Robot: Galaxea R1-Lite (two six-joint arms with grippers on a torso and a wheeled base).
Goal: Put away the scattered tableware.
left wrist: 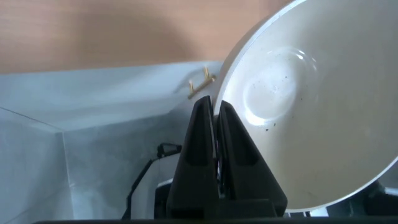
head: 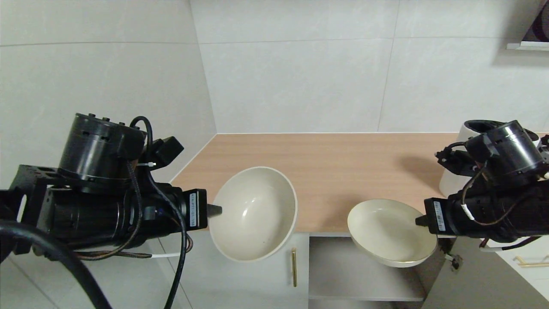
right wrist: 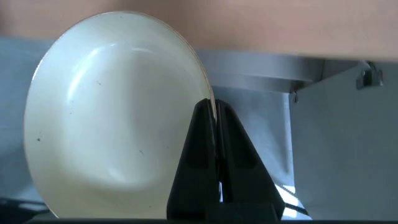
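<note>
My left gripper (head: 214, 210) is shut on the rim of a large cream bowl (head: 253, 213), which it holds tilted in the air over the front edge of the wooden counter (head: 334, 167). In the left wrist view its fingers (left wrist: 214, 134) pinch the cream bowl (left wrist: 311, 106) at the rim. My right gripper (head: 419, 220) is shut on the rim of a shallower cream dish (head: 390, 231), held in front of the counter over an open cabinet. The right wrist view has the gripper (right wrist: 215, 134) clamped on the dish (right wrist: 118, 106).
A white pot (head: 454, 171) stands on the counter at the right, behind my right arm. Below the counter are a cabinet door with a gold handle (head: 294, 267) and an open cabinet compartment (head: 343, 270). Tiled walls close the back and left.
</note>
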